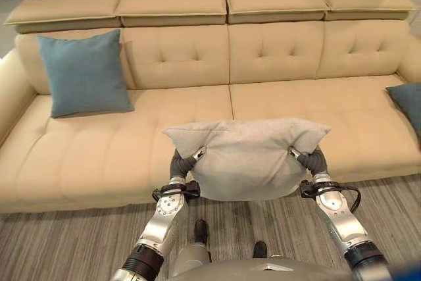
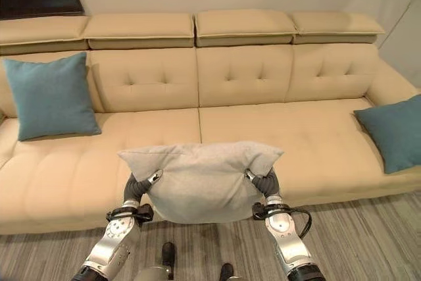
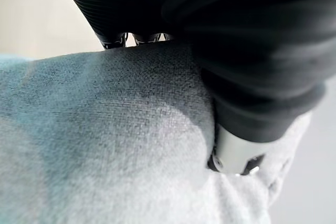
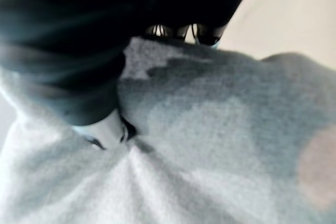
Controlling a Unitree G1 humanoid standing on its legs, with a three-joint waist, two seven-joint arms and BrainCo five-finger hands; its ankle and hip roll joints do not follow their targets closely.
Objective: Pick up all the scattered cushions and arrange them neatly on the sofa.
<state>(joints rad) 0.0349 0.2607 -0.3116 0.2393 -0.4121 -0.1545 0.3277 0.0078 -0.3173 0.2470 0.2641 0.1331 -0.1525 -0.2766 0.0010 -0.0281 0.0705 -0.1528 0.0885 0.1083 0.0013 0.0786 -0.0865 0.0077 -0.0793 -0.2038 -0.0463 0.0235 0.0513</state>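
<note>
Left hand (image 1: 186,160) and right hand (image 1: 307,157) each pinch a side of the grey cushion (image 1: 247,159) — thumbs pressed into the fabric, fingers curled round behind, as both wrist views show. The cushion hangs between the two hands, held off the striped floor (image 1: 66,241) in front of the beige sofa (image 1: 276,106). Beyond the left hand, a blue cushion (image 1: 84,72) leans upright against the sofa's backrest — another blue cushion (image 2: 395,133) lies on the seat past the right hand.
</note>
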